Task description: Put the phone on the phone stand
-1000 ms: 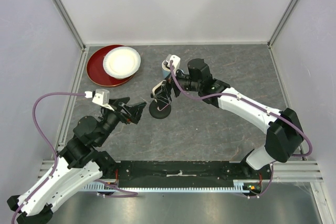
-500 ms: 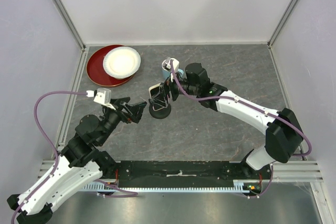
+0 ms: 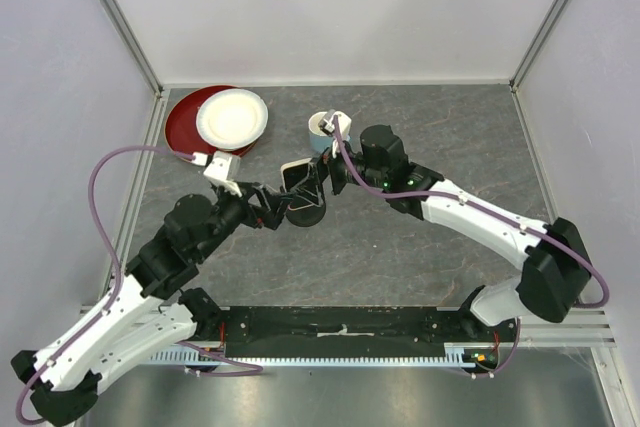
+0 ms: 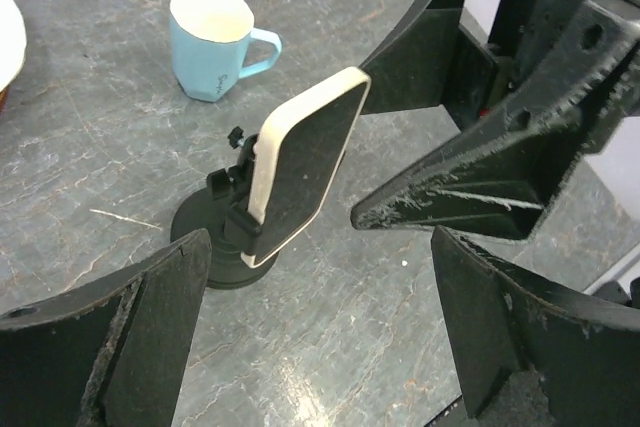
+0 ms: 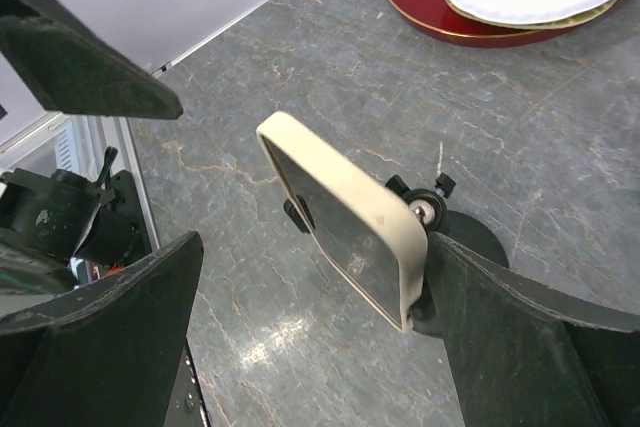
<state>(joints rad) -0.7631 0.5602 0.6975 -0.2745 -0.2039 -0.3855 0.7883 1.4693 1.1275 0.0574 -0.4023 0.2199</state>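
Find the phone (image 4: 300, 162) leaning tilted in the phone stand (image 4: 215, 242) at mid-tabletop, nearer than the blue mug (image 4: 213, 42). Note the right end effector (image 5: 312, 247) spread wide about the phone, gripping nothing. Note the left end effector (image 4: 315, 245) likewise wide and empty, just beside the stand. Cannot tell whether fully seated. Risk: clipping the phone's edge with a finger while backing away, tipping it off the holder or dragging the stand.
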